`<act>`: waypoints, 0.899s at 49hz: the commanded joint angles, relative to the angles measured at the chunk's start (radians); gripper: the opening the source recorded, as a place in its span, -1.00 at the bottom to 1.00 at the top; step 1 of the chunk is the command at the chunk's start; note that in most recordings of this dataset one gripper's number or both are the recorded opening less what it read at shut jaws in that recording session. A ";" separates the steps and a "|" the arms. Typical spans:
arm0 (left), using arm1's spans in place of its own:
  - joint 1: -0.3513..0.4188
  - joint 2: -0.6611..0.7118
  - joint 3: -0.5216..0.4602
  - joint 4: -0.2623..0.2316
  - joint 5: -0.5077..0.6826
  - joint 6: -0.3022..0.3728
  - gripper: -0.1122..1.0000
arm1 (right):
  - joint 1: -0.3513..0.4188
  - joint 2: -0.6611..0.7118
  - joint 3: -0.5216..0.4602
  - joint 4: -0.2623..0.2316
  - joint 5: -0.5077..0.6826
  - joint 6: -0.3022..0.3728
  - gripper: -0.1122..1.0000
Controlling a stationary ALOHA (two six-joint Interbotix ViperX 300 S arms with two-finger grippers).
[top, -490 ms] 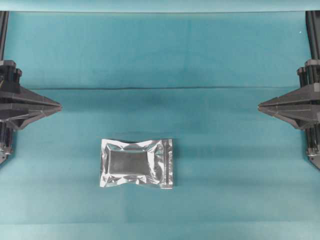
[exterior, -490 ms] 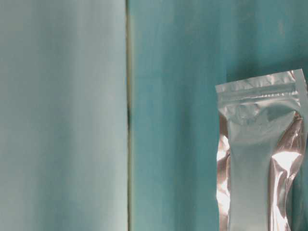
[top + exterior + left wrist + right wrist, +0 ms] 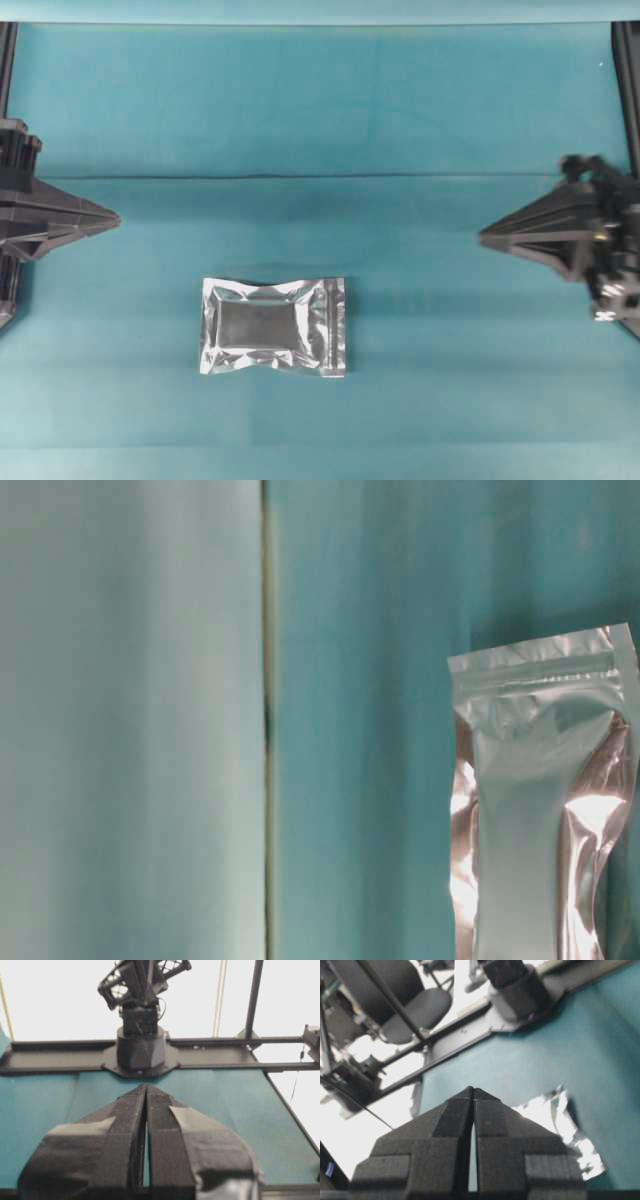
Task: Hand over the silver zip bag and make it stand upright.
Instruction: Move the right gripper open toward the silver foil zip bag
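Observation:
The silver zip bag (image 3: 273,326) lies flat on the teal cloth, slightly left of centre, its zip strip on the right short edge. The table-level view shows it at the lower right (image 3: 545,800), and it gleams right of my fingers in the right wrist view (image 3: 565,1127). My left gripper (image 3: 117,214) sits at the far left, shut and empty, tips touching (image 3: 146,1087). My right gripper (image 3: 482,237) is at the right, also shut and empty (image 3: 473,1089), well clear of the bag.
Teal cloth (image 3: 400,110) covers the whole table, with a fold line running across the middle. The opposite arm's base (image 3: 140,1050) and black frame rails stand at the table's far edge. A chair (image 3: 415,1007) sits beyond the table.
My right gripper has moved left toward the middle and dipped slightly, its arm blurred with motion. The left gripper and the bag have barely moved.

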 commanded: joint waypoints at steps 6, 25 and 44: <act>0.000 0.006 -0.029 0.003 -0.003 -0.003 -0.81 | 0.009 0.133 -0.041 0.078 0.038 0.224 -0.80; 0.000 0.005 -0.029 0.003 0.020 -0.009 -0.81 | 0.017 0.442 -0.127 0.115 0.054 0.488 -0.80; -0.002 0.002 -0.031 0.003 0.025 -0.014 -0.81 | 0.118 0.660 -0.137 0.179 -0.196 0.600 -0.49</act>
